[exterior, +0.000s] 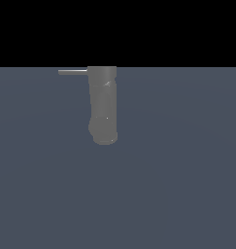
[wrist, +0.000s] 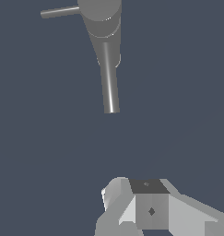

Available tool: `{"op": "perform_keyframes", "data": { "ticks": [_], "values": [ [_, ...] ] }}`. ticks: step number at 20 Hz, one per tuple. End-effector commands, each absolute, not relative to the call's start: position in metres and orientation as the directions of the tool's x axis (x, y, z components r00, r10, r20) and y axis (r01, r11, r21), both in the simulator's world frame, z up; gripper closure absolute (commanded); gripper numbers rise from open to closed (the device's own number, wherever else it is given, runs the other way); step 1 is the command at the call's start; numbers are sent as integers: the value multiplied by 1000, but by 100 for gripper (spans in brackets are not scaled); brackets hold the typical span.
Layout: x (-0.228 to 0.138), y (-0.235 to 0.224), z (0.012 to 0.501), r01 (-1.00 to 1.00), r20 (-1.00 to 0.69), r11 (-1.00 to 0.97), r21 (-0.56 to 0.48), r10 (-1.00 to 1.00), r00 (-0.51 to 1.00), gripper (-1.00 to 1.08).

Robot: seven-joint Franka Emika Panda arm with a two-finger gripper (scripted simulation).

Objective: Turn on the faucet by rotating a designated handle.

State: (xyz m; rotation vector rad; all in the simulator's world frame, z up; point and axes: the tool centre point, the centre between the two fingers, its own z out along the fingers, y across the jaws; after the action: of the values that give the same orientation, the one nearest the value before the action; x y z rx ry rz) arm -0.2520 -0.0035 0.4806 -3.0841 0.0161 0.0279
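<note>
The faucet is a thick matte grey column with a rounded lower end, standing on the dark blue-grey floor. The handle is a thin grey bar sticking out from the column's top toward the exterior view's left. The wrist view shows the faucet, the handle and a thin shiny rod that projects from the column toward the gripper. My gripper shows only in the wrist view. Its fingers sit together with no gap and hold nothing. It is well apart from the faucet and the handle.
The flat blue-grey floor surrounds the faucet, with a black background above it. No other object shows.
</note>
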Motion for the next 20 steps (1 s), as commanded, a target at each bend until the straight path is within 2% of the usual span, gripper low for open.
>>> {"op": "perform_keyframes", "data": {
  "ticks": [1, 20],
  "values": [
    [-252, -4, 481, -11, -18, -998, -57, -10, 1000, 108],
    [-236, 1, 482, -10, -4, -996, -91, -9, 1000, 108]
  ]
}}
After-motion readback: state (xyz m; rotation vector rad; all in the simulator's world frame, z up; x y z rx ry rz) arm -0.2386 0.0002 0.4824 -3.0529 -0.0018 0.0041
